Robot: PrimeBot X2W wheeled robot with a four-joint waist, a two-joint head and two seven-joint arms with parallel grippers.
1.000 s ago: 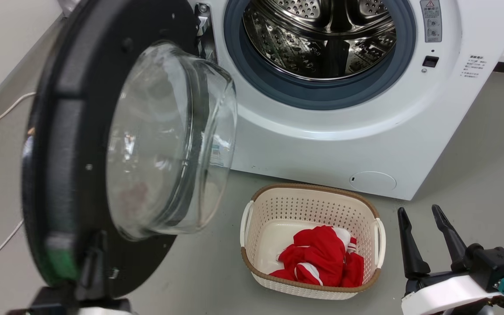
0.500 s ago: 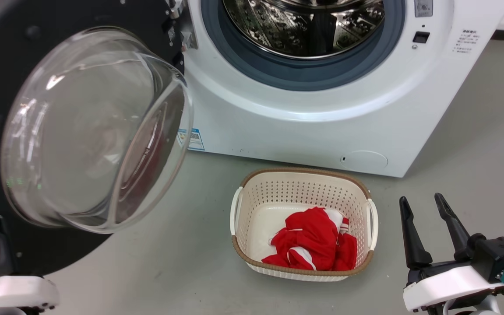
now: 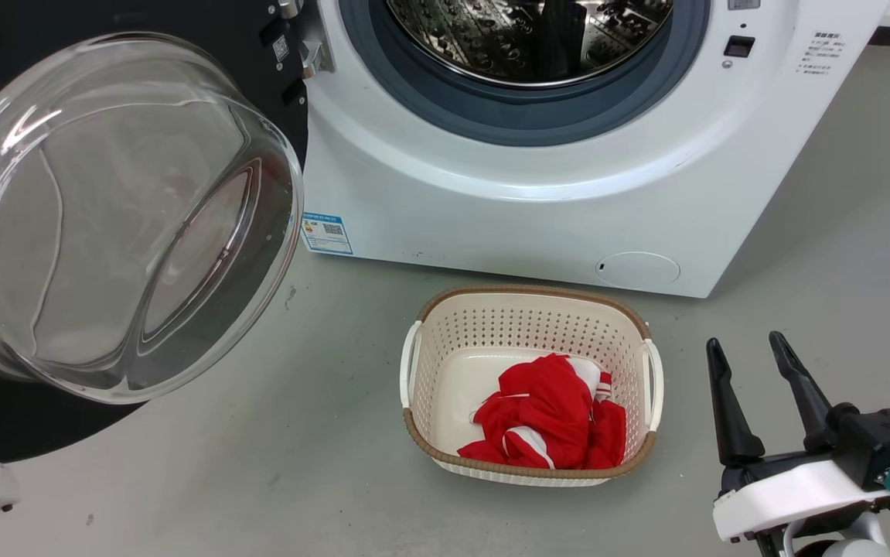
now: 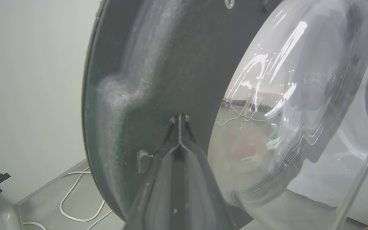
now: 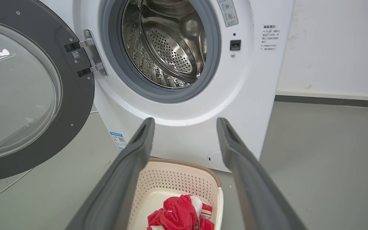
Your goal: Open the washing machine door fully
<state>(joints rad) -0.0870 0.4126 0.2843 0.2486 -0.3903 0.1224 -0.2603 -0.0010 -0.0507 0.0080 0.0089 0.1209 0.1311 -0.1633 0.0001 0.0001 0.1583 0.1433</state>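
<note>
While wide open, washing machine door

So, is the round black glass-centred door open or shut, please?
Open: the round black door hangs aside on its hinge, steel drum exposed.

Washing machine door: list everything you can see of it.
The washing machine door is a large round black frame, matte and textured like plastic on its inner face, with small screws, around a bulging clear glass bowl. It stands wide open, inner side facing the room, hung on a metal hinge at the drum opening's edge. The shut left gripper seems to have its tips against the black frame beside the bowl.
</note>
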